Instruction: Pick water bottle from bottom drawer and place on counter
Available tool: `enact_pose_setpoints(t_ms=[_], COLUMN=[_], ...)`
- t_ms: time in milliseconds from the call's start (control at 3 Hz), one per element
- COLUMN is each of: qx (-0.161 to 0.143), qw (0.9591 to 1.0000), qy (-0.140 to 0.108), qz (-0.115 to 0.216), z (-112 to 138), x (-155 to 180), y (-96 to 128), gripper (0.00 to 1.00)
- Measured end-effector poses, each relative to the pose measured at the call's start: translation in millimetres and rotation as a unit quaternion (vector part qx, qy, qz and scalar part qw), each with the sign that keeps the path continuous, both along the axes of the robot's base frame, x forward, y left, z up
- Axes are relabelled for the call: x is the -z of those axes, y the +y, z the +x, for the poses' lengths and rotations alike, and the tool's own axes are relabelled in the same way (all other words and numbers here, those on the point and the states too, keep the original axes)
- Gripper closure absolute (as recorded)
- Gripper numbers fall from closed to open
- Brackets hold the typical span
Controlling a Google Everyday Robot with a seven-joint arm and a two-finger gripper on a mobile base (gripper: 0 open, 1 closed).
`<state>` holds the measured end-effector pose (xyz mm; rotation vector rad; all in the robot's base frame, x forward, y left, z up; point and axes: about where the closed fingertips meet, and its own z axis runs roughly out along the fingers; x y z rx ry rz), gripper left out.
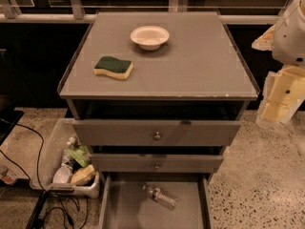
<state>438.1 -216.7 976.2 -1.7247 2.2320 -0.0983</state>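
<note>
Item: grey cabinet with the counter (190, 66) as its top, seen from above and in front. On the counter, toward its back and near the middle, stands a white bowl (149, 36). Toward its left front lies a green-and-yellow sponge (113, 67). The counter's right half is bare, which seems the natural place to set something down. Below the counter's front edge, two drawer fronts with knobs, upper (157, 136) and lower (157, 165), sit slightly out in steps. The bottom drawer (128, 209) is drawn out furthest of all, leaving its floor open from above. The water bottle (160, 197) lies on its side on that floor, angled, with its white cap pointing back and left. It is apart from both side walls, so it will likely roll if nudged and wants a grip across its body. The claw (279, 101), a pale yellowish part on the white arm, hangs just off the counter's right front corner, outside the cabinet and well apart from the bottle. Whether it is parted or closed cannot be told, and it holds nothing visible. Judged stage: the reach into the drawer is not yet begun. On the floor left of the counter is a pale bin (47, 156) of mixed items, with black cables (28, 142) beside it.
</note>
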Motion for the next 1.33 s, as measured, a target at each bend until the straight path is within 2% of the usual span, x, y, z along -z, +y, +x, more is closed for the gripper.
enact_pose_setpoints(t_ms=[333, 667, 1000, 1333], qx=[0.0, 0.007, 0.012, 0.012], qw=[1.0, 0.9998, 0.9978, 0.9936], qy=[0.0, 0.017, 0.04, 0.039], qz=[0.0, 0.011, 0.052, 0.105], z=[0.0, -3.1, -7.3, -13.5], x=[0.0, 21.3, 65.8, 108.9], y=[0.0, -1.8, -3.8, -5.3], gripper=[0.0, 0.0, 0.0, 0.0])
